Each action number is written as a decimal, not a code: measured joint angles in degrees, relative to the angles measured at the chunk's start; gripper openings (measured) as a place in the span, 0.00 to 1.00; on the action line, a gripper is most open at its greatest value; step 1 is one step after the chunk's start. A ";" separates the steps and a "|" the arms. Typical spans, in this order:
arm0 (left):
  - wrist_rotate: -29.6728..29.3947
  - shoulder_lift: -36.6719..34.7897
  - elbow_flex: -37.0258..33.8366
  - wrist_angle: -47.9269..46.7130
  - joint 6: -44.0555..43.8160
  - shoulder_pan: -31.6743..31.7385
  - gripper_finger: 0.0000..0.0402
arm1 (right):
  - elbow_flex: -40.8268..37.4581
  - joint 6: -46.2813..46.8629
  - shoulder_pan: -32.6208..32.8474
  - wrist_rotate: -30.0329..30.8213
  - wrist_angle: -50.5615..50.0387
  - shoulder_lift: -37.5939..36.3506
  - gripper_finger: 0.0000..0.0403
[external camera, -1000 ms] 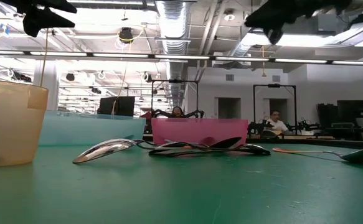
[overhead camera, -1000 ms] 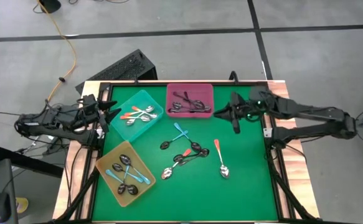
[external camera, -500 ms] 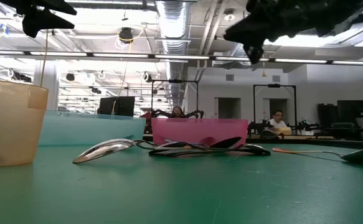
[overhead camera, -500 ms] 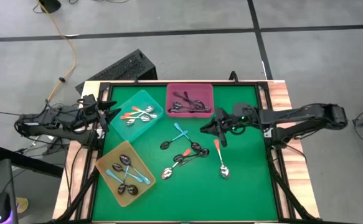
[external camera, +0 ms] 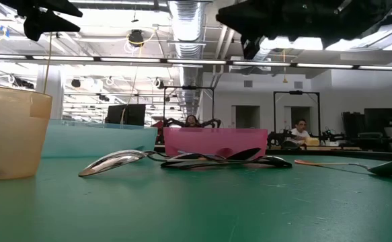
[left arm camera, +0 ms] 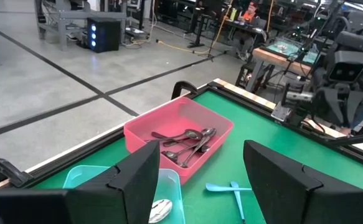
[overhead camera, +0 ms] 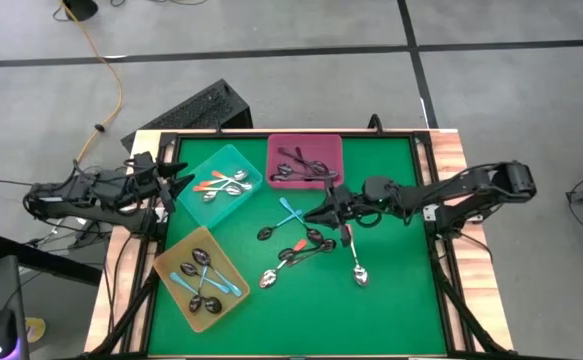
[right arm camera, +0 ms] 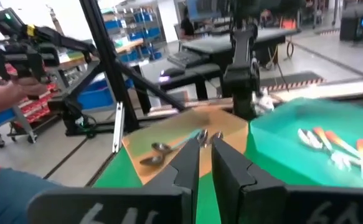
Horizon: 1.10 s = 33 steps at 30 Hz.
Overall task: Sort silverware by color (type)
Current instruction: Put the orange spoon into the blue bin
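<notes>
A: Where is the working arm? The right gripper reaches out over the middle of the green table, above the loose cluster of spoons; its two dark fingers stand close together with only a slim gap, and nothing shows between them.

B: And the other one? The left gripper waits at the table's left edge, beside the teal tray; its fingers are spread wide and empty.

A: The silverware itself? Divided three ways; dark all-metal spoons lie in the pink tray at the far edge; orange-handled spoons sit in the teal tray; light-blue-handled spoons fill the yellow tray near the left front corner.

B: What remains unsorted? Two light blue spoons, an orange-handled one tangled with several dark spoons, and a lone orange-handled spoon lying just right of the pile, its shiny bowl toward the front.

A: From table height? The shiny spoon bowls lie flat on the green surface in front of the pink tray; the right arm hangs dark overhead.
</notes>
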 joint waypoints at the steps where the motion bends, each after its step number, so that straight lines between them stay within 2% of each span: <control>1: 0.00 0.00 0.00 0.00 0.02 0.00 0.54 | 0.00 0.38 0.07 0.02 -0.14 0.24 0.14; 24: 0.35 0.00 0.00 -0.02 -0.52 0.02 0.54 | 0.00 3.13 1.23 0.06 1.46 2.75 0.14; 33: 0.43 0.00 0.00 -0.14 -1.50 0.02 0.54 | 0.00 2.99 1.20 4.69 1.51 2.75 0.14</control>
